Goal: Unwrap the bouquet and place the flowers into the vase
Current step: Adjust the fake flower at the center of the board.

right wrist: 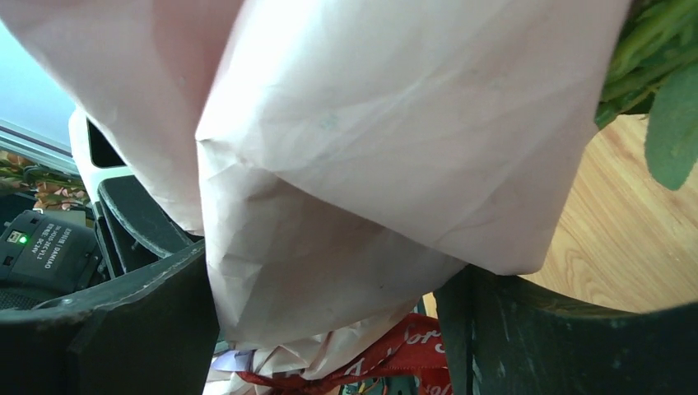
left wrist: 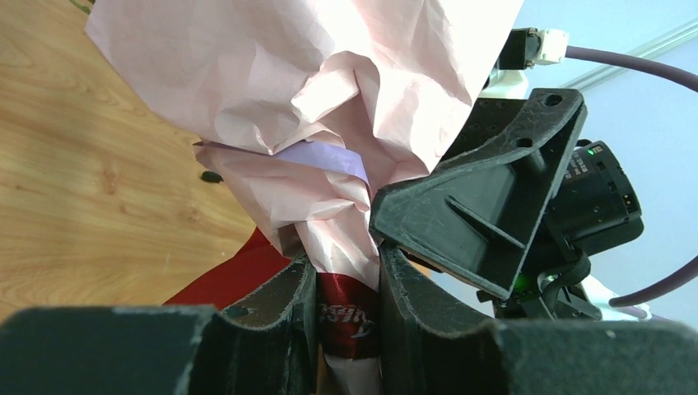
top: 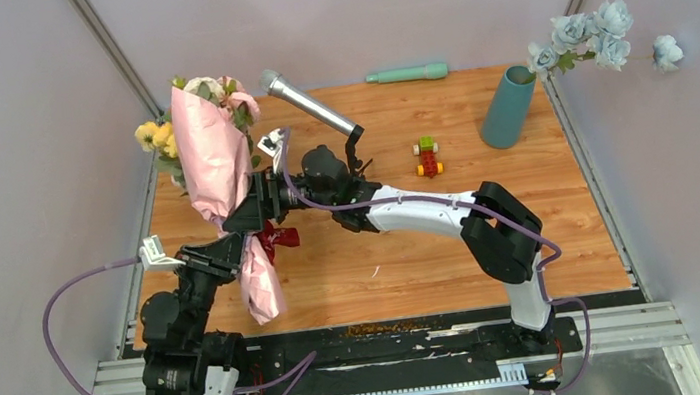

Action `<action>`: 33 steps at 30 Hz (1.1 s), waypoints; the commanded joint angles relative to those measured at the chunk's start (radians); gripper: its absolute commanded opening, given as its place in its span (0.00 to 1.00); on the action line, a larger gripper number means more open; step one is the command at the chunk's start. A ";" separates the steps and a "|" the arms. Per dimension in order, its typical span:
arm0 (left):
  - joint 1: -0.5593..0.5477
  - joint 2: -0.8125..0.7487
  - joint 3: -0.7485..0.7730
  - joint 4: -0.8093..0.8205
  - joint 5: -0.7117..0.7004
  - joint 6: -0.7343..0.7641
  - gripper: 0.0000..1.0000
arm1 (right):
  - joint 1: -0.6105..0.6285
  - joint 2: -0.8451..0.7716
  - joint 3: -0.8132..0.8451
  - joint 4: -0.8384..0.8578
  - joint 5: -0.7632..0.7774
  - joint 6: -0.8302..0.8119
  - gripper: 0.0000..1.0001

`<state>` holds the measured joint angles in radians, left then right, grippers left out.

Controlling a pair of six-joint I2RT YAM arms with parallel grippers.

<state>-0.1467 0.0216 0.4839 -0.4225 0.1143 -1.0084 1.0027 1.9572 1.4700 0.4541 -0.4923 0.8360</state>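
Left wrist: left hand (left wrist: 346, 273) clamped on bouquet (left wrist: 329, 82) at ribbon (left wrist: 346, 322); right hand (right wrist: 329, 284) apart, straddling wrap (right wrist: 346, 148) higher up.

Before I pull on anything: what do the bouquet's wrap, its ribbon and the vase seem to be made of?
The wrap looks like thin matte pink paper, given its sharp creases and crumpled folds. The ribbon is dark red with a slight sheen and printed lettering, probably satin or plastic ribbon. The vase is teal, smooth and matte; it could be ceramic or plastic, I cannot tell which.
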 commanded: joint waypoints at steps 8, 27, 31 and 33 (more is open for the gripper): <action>-0.013 -0.077 0.058 0.238 0.253 -0.031 0.00 | 0.033 0.012 0.132 0.089 0.032 -0.053 0.51; -0.013 0.013 0.066 0.098 0.309 0.091 0.22 | 0.032 -0.175 -0.054 0.161 0.110 -0.292 0.00; -0.013 0.085 0.121 0.011 0.331 0.235 0.53 | 0.031 -0.238 -0.079 0.072 0.218 -0.394 0.00; -0.013 0.121 0.157 -0.041 0.341 0.303 0.68 | 0.032 -0.260 -0.073 0.010 0.278 -0.445 0.00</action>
<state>-0.1474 0.0917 0.5533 -0.4095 0.3328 -0.8776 1.0344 1.7985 1.3792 0.4618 -0.3893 0.5747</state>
